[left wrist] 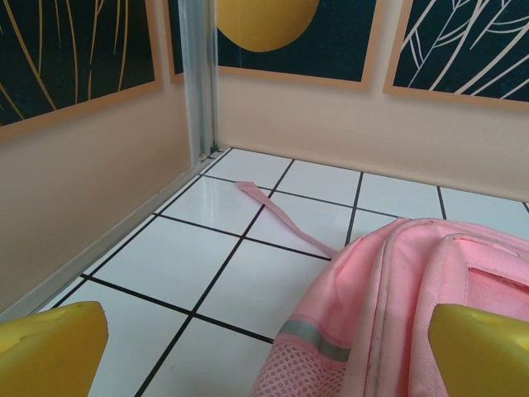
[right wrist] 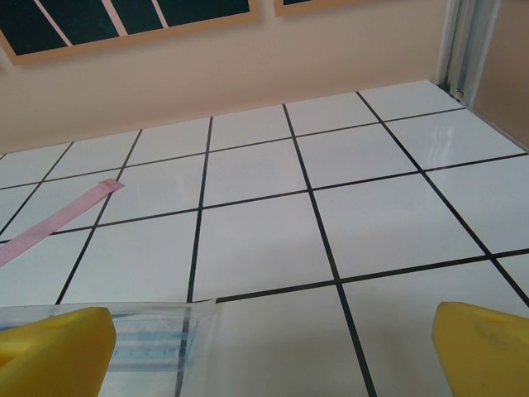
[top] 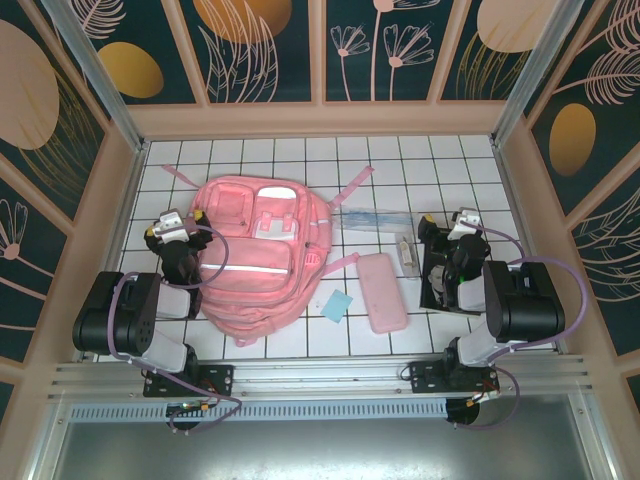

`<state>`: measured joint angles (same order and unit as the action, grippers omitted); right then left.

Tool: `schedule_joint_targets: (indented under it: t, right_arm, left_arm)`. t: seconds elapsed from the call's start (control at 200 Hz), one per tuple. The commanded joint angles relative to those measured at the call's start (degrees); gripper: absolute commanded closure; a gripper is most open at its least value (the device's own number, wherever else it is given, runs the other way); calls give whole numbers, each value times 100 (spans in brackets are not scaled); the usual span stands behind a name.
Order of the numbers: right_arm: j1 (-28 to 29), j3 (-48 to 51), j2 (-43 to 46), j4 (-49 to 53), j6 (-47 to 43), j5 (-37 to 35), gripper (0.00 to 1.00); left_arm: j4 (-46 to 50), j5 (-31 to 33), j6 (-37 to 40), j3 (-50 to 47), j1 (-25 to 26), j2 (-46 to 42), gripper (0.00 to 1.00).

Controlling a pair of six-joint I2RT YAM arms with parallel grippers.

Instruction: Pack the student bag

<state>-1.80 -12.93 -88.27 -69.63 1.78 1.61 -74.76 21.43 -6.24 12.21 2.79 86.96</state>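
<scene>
**While both arms wait, a pink backpack lies ready for packing**

Because its front pockets face up, the student bag (top: 255, 255) lies flat on its back, left of centre on the white tiled bench (top: 400, 160). This probably keeps the openings reachable from above. The left gripper (top: 176, 232) hovers just beside the bag's left edge. Its yellow fingers (left wrist: 50, 347) are spread wide and hold nothing, likely placed to steady the fabric. To the right of the bag lie a pink pencil case (top: 383, 292), a light blue card (top: 337, 306) and a clear plastic sleeve (top: 375, 217). All sit nearer the right gripper (top: 455, 238). Its fingers (right wrist: 483, 347) are also wide apart and empty.
</scene>
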Motion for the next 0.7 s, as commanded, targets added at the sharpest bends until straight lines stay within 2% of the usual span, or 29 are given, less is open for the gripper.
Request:
schedule_joint_targets:
  t: [0.0,0.075,0.145,0.225,0.27,0.39,0.45,0.515,0.585,0.695]
  right_arm:
    - [-12,-102,52,-59,-108,-37,1]
    - [109,-319,316,509,-138,-342,1]
    - [275,-634,619,1262,-227,-674,1]
    - [574,-1080,925,2249,-224,-1160,1]
    - [730,-1412,1060,2956,68,-1237,1]
    - [1303,-2469,1066,4805,1136,-1089,1]
    - [1663,-2911,935,5422,1653,-705,1]
    - [2140,-3270,726,5848,2057,-498,1]
    - [2676,-3566,494,6176,2313,-472,1]
    - [3220,-4098,-62,6773,2785,23,3]
  left_arm:
    - [-73,-36,-9,-3,11,-3,1]
    - [40,17,-24,30,11,-119,1]
    - [286,-290,144,148,19,-239,1]
    - [1983,-44,-62,803,20,-741,1]
    - [2856,169,-274,1187,20,-990,1]
    - [3974,243,-1249,1663,20,-1445,1]
    - [4566,-35,-1984,1845,20,-1619,2]
    - [5100,-744,-2662,1990,20,-1738,2]
    - [5792,-1378,-3090,2173,25,-1803,2]
    - [7135,-1916,-3391,2416,29,-1854,2]
